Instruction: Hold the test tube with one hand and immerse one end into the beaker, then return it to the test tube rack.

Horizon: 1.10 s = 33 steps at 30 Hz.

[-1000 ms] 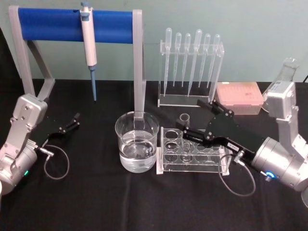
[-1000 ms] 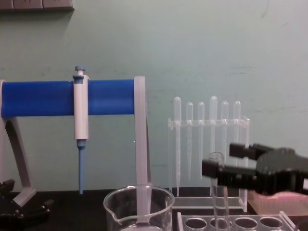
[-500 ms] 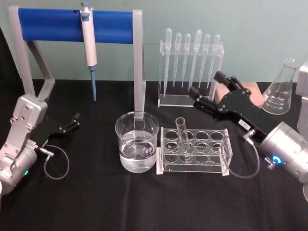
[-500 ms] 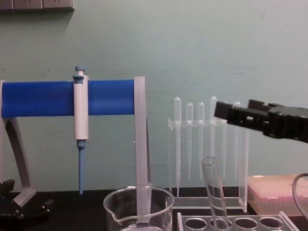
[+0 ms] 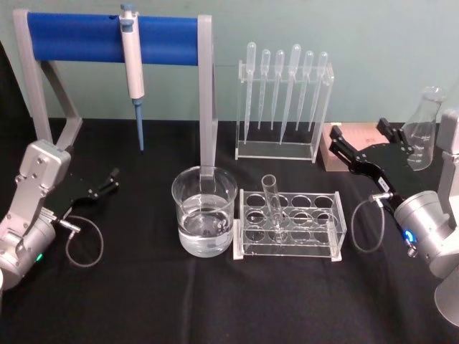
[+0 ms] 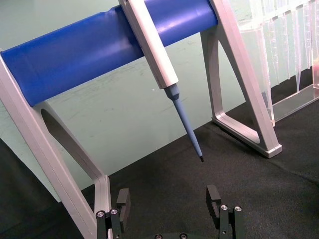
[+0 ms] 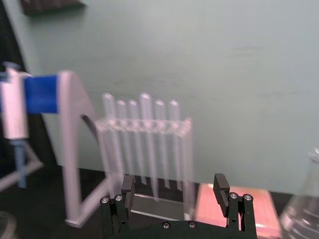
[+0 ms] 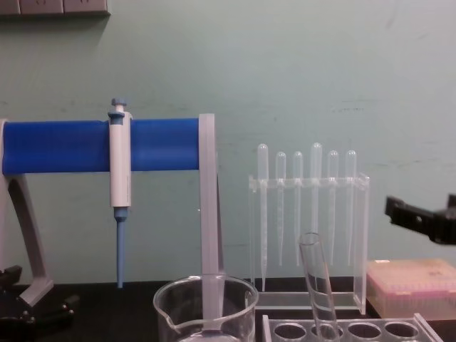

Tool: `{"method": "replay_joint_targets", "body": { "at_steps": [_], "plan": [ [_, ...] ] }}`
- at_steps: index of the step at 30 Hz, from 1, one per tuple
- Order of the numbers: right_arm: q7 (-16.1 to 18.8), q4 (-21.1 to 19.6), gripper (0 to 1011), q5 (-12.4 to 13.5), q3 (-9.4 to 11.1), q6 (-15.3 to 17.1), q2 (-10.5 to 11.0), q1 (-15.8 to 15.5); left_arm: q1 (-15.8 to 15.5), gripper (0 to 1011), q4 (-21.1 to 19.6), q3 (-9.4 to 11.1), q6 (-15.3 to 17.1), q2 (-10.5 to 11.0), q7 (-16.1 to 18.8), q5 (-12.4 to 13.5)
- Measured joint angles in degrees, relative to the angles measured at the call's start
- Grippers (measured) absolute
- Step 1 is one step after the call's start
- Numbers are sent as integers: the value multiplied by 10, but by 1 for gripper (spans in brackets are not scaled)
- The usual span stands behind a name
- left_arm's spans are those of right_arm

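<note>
You have one test tube [image 5: 273, 206] leaning in the rack [image 5: 289, 224], just beside one beaker [image 5: 204, 211]. Right hand [image 5: 360, 144] hovers well apart, jaws wide, empty; left hand [image 5: 111, 180] parked, jaws wide.

The test tube [image 5: 274, 209] is a long clear glass tube with a straight open rim. It stands in a hole of the clear rack [image 5: 288, 223], leaning with its rim tipped toward eleven o'clock in the head view, free of any grip. In the chest view the test tube [image 8: 317, 286] tilts left at the top. The beaker [image 5: 204, 210] sits just beside the rack at its nine o'clock, upright, wide and squat, apparently about half full of clear liquid.
</note>
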Motion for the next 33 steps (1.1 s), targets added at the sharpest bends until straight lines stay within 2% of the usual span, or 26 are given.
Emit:
{"method": "replay_joint_targets", "body": {
  "at_steps": [3,6,11,19,33],
  "plan": [
    [-21,21,1004,-22,4,1,-9,4,0,1000,0,0,0,0,0,0],
    [-27,35,1004,-33,8,1,-14,6,0,1000,0,0,0,0,0,0],
    [-27,47,1004,-41,12,1,-18,6,0,1000,0,0,0,0,0,0],
    [-11,56,1004,-45,17,6,-23,4,0,1000,0,0,0,0,0,0],
    [-12,54,1004,-44,16,6,-22,5,0,1000,0,0,0,0,0,0]
  ]
}}
